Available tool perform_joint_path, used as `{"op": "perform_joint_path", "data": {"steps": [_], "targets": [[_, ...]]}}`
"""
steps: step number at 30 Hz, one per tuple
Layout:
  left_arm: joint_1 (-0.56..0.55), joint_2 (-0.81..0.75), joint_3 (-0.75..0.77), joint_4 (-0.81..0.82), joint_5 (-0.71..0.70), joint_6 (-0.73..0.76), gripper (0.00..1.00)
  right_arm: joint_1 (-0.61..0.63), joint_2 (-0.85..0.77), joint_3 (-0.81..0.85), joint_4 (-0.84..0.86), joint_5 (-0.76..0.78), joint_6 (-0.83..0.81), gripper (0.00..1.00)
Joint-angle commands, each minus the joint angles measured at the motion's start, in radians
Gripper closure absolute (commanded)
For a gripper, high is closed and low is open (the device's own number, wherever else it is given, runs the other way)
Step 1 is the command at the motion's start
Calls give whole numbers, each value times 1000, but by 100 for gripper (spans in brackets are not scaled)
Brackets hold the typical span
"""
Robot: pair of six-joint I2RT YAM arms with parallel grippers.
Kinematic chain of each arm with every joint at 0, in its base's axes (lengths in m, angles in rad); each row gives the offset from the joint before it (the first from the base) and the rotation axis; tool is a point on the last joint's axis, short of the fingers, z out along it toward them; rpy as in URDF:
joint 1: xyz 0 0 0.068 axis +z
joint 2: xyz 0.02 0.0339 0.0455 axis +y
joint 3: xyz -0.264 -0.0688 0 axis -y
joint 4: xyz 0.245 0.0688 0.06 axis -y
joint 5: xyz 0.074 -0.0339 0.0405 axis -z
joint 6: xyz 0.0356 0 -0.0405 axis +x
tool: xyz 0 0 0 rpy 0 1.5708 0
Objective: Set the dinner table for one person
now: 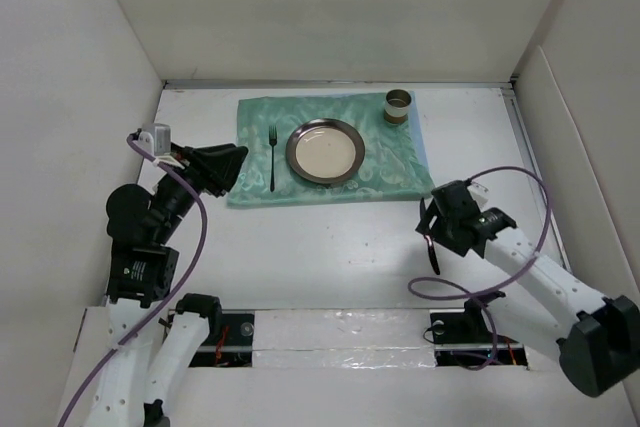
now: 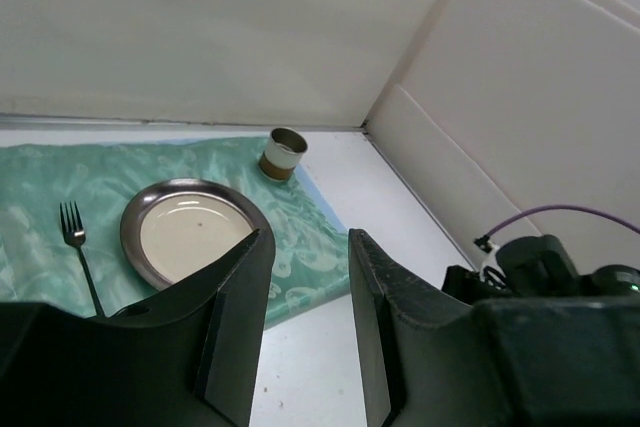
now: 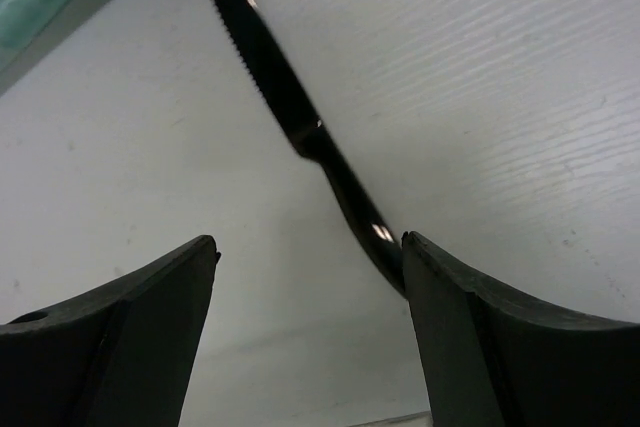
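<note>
**Black knife left to place**

Right gripper is spread wide around it, nothing clamped, on the dinner table just off the near-right corner of the teal cloth. Next, probably: pinch the handle. Left gripper gapes empty left of the cloth.

On the right wrist view I lose the knife at both ends: tip off the top edge, handle end behind a finger of the right claw. On the left wrist view the left claw covers the near rim of the plate and, left of the plate, the handle end of the fork
</note>
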Motion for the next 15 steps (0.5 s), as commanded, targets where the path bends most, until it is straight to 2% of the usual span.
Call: {"op": "perform_joint_path", "data": {"steps": [1, 7, 9, 15], "targets": [[-6, -20, 49, 39, 25, 17, 66, -105, 63, 73, 26, -46, -98, 20], [-6, -26, 57, 13, 33, 23, 66, -249, 254, 102, 67, -192, -230, 22], [-6, -31, 58, 6, 27, 26, 66, -263, 327, 108, 78, -232, -253, 25], [-6, -29, 57, 1, 19, 33, 66, -263, 364, 108, 136, -284, -273, 30]]}}
